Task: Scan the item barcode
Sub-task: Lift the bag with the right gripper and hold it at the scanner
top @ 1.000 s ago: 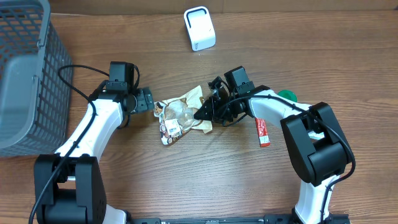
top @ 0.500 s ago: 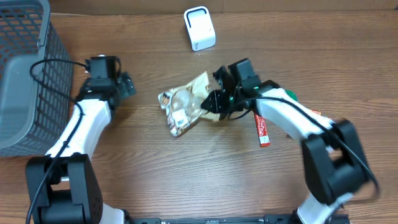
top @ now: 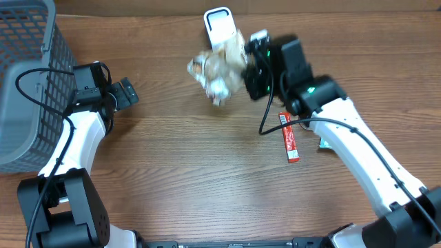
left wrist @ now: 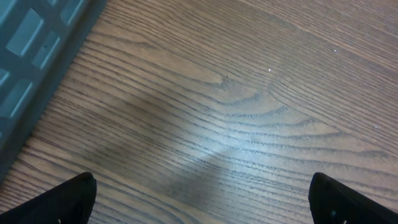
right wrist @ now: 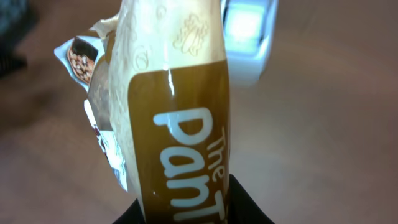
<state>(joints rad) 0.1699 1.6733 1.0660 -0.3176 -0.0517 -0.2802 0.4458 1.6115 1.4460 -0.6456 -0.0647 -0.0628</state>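
Overlapping scanner [top: 218, 21] edge: gripped snack bag [top: 215, 72]

The snack bag [right wrist: 180, 93] is crinkled, glossy plastic film. The table [left wrist: 236, 112] is wood-grained with a soft sheen. The basket [top: 21, 103] is grey plastic mesh; the scanner [top: 219, 24], smooth white plastic.

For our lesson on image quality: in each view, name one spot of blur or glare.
Overhead: the snack bag is blurred, its print unreadable. Left wrist: a pale sheen lies across the table. Right wrist: a bright glint on the bag; the scanner behind is out of focus.
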